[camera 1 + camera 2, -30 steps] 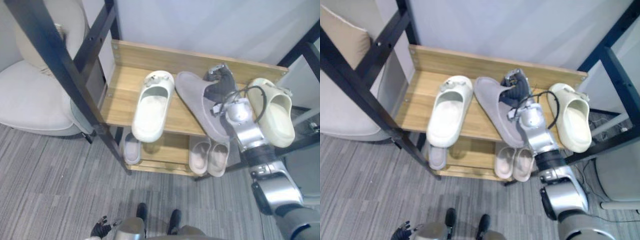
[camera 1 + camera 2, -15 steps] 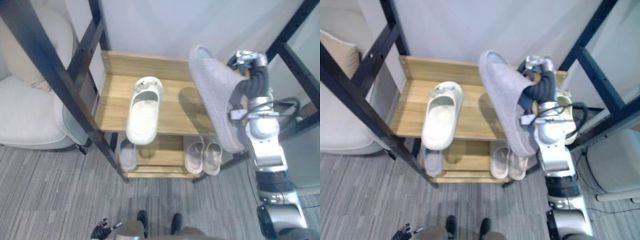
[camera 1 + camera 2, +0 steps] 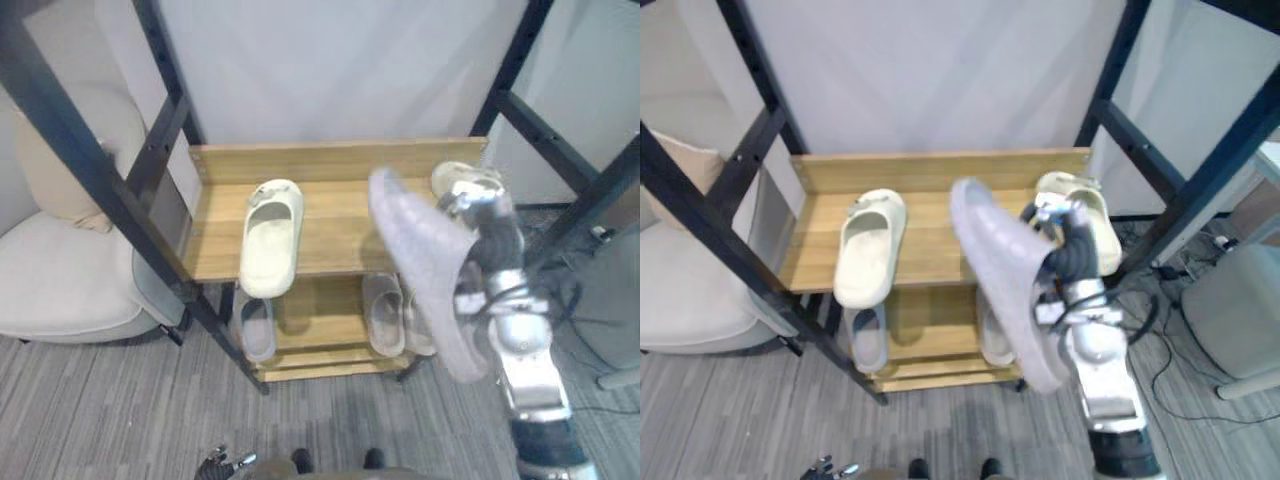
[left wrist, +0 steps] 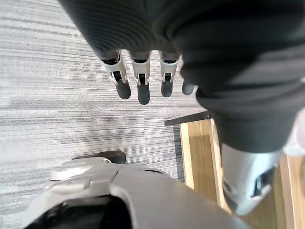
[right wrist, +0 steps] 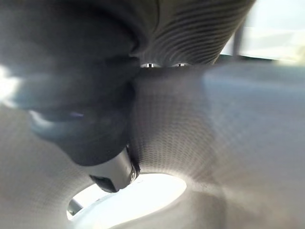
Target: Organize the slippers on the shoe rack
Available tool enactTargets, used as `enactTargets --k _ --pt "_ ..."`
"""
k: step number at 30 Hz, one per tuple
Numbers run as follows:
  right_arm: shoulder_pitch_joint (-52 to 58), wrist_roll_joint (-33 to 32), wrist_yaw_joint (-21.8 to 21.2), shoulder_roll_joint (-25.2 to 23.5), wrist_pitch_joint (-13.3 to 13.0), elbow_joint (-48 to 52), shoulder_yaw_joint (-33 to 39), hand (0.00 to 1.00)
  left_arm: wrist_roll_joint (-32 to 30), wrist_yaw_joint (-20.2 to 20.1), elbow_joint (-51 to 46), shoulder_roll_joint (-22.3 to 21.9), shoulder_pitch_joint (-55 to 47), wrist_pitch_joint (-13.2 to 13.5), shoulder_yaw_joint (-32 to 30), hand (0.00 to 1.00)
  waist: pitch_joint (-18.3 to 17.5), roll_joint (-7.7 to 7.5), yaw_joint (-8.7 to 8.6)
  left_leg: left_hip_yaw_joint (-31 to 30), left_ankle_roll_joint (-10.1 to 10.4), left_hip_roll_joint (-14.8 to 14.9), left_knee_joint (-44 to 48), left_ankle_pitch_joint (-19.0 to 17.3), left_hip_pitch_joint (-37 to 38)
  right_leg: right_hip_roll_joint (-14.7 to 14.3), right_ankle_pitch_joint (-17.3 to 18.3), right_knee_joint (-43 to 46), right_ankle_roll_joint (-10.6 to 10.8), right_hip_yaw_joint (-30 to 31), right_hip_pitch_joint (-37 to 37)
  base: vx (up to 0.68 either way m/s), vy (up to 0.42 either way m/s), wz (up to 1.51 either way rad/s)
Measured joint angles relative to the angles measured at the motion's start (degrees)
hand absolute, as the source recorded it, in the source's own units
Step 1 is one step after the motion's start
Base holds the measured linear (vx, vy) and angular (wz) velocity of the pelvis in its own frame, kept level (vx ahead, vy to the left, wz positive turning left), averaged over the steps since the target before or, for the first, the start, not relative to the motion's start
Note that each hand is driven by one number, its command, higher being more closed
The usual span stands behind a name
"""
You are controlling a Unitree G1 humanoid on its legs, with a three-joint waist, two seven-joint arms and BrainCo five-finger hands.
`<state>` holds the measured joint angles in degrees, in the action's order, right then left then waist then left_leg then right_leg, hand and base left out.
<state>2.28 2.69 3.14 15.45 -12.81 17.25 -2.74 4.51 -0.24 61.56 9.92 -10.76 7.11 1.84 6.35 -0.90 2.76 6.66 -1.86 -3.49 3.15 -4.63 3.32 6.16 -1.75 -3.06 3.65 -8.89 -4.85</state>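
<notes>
Why the grey slipper (image 3: pixel 425 270) hangs in the air: I judge I'm holding it clear of the shoe rack (image 3: pixel 330 160) so it can be turned and set down straight. It slants in front of the top shelf and touches no board.
Right hand (image 3: pixel 1072 250): fingers closed, gripping the grey slipper by its upper.
Slipper against my fingers: in the right wrist view the grey fabric wraps over the fingers, which run in under the upper. The thumb (image 5: pixel 113 171) sits on the other side, by the opening.
Top shelf: the left cream slipper (image 3: pixel 268 238) lies with one end over the front edge. The right cream slipper (image 3: pixel 455 180) sits at the far end, partly behind my hand. The bare wood between them is where I lifted the grey one from.
Lower shelf: a small grey slipper (image 3: pixel 257 328) and a pale pair (image 3: pixel 385 315).
Left hand (image 4: pixel 142 86): low over the carpet, fingers straight, holding nothing.
</notes>
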Motion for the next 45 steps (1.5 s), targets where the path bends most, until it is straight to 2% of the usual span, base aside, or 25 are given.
enactTargets --k 5,7,10,12,16,18,19,21,24,28,32,33,36,39,45 --pt "4.23 2.41 -1.71 -0.92 0.22 -3.22 -4.48 1.00 -0.55 0.00 1.59 0.34 0.57 0.02 2.07 0.00 -0.08 0.66 0.01 0.12 0.64 0.10 0.22 -0.42 1.09 -0.05 0.02 -0.22 0.04 0.07 -1.16 -0.02 0.000 -0.01" --pt "4.30 3.55 -2.20 -0.88 0.23 -5.82 -5.98 1.00 -0.51 0.04 1.46 0.22 1.03 0.17 2.63 0.00 0.96 1.33 0.21 0.38 0.71 0.70 4.17 -2.51 -0.90 -0.07 1.07 2.26 -0.27 0.08 0.12 -0.07 0.006 -0.03" --pt "1.77 4.12 -2.26 -0.53 0.47 -11.21 -9.32 1.00 -0.42 0.07 0.98 -0.07 3.77 0.63 3.87 0.00 5.27 3.57 0.42 0.40 0.23 2.59 17.18 -7.19 -9.08 -0.12 6.01 15.30 -0.41 0.25 8.27 -0.16 0.006 0.03" --pt "-1.76 4.19 -2.24 -0.34 1.18 -14.82 -11.48 1.00 0.23 0.17 0.89 0.06 6.35 1.04 4.39 0.00 8.98 3.78 0.52 0.35 0.19 2.92 23.60 -9.28 -14.85 0.78 9.34 24.39 -0.52 0.27 14.96 -0.21 0.009 0.12" --pt "-8.24 4.54 -1.70 1.34 2.09 -17.05 -12.12 1.00 2.59 1.23 -0.44 0.06 9.55 1.38 4.22 0.00 14.12 4.36 0.75 -0.98 -0.20 3.20 32.38 -11.48 -23.49 1.91 13.12 33.91 -0.96 -0.88 23.19 -0.20 -0.001 0.20" --pt "-11.96 6.38 -0.63 1.66 2.08 -17.84 -12.21 1.00 3.82 1.34 -1.42 0.15 10.30 1.52 3.86 0.00 15.29 4.20 0.99 -1.25 -0.28 3.96 35.66 -12.42 -27.45 2.22 13.93 37.07 -1.59 -2.03 26.83 -0.13 -0.012 0.05" --pt "-14.19 6.50 0.21 1.72 2.15 -18.47 -12.23 1.00 4.41 1.43 -1.48 0.30 10.81 1.72 3.58 0.00 15.80 3.88 1.31 -1.30 -0.15 4.09 37.70 -12.94 -29.85 3.28 14.71 40.15 -1.96 -3.10 28.92 -0.08 -0.023 0.01" --pt "-17.59 7.00 1.63 2.46 2.15 -18.49 -12.22 1.00 4.62 1.97 -1.68 0.37 11.58 2.14 3.55 0.00 17.70 3.89 1.40 -1.64 0.33 4.22 42.65 -14.55 -33.11 4.87 16.94 45.65 -2.51 -3.87 32.34 -0.07 -0.026 0.06" --pt "-23.04 9.08 4.06 2.66 2.45 -20.07 -12.21 1.00 4.72 2.94 -2.05 0.50 12.43 2.04 3.34 0.00 18.87 3.57 1.86 -2.66 0.82 5.34 50.22 -17.14 -39.99 5.39 20.20 53.11 -3.52 -4.70 38.60 -0.06 -0.043 0.06" --pt "-30.06 11.74 7.15 3.32 4.08 -25.32 -11.95 1.00 5.23 3.93 -2.48 -0.21 13.29 2.07 1.12 0.00 20.23 3.24 2.84 -4.43 0.47 5.94 58.96 -19.27 -47.89 6.81 23.63 62.06 -4.12 -6.38 45.38 -0.05 -0.050 0.12" --pt "-38.50 13.08 9.94 3.70 5.60 -28.22 -11.71 1.00 6.21 4.92 -3.69 -2.75 14.94 2.09 -1.93 0.00 22.59 3.11 4.39 -5.80 0.80 5.91 66.44 -21.17 -55.50 8.06 26.87 70.06 -4.82 -6.84 52.29 -0.09 -0.042 0.12" --pt "-40.60 13.07 11.25 3.64 5.83 -28.21 -11.59 1.00 6.78 5.13 -3.98 -3.76 15.19 1.94 -3.64 0.00 22.71 3.07 5.38 -6.01 0.90 6.00 68.62 -21.76 -57.86 8.37 27.90 72.45 -4.62 -6.79 54.57 -0.12 -0.036 0.04" --pt "-43.04 13.07 12.69 3.49 6.29 -28.19 -11.23 1.00 6.86 5.46 -6.09 -4.84 15.24 1.91 -5.58 0.00 23.37 2.91 6.71 -6.34 1.24 5.91 70.69 -22.21 -59.90 9.17 28.85 74.93 -4.90 -7.09 56.32 -0.08 -0.024 0.07" --pt "-45.62 13.14 14.21 2.85 6.95 -28.20 -10.85 1.00 6.90 5.91 -8.28 -5.53 15.27 2.04 -7.36 0.00 23.37 2.91 7.33 -7.55 1.64 5.80 72.55 -22.44 -62.29 10.35 29.70 76.74 -5.35 -8.63 57.61 -0.06 -0.012 0.11" --pt "-52.23 13.69 17.44 2.35 9.42 -32.50 -8.00 1.00 7.34 7.47 -10.43 -6.19 15.37 2.22 -7.65 0.00 23.34 2.87 8.88 -8.95 2.43 4.82 74.43 -22.31 -65.45 12.56 31.27 79.65 -6.12 -10.49 59.62 -0.03 -0.026 0.14"
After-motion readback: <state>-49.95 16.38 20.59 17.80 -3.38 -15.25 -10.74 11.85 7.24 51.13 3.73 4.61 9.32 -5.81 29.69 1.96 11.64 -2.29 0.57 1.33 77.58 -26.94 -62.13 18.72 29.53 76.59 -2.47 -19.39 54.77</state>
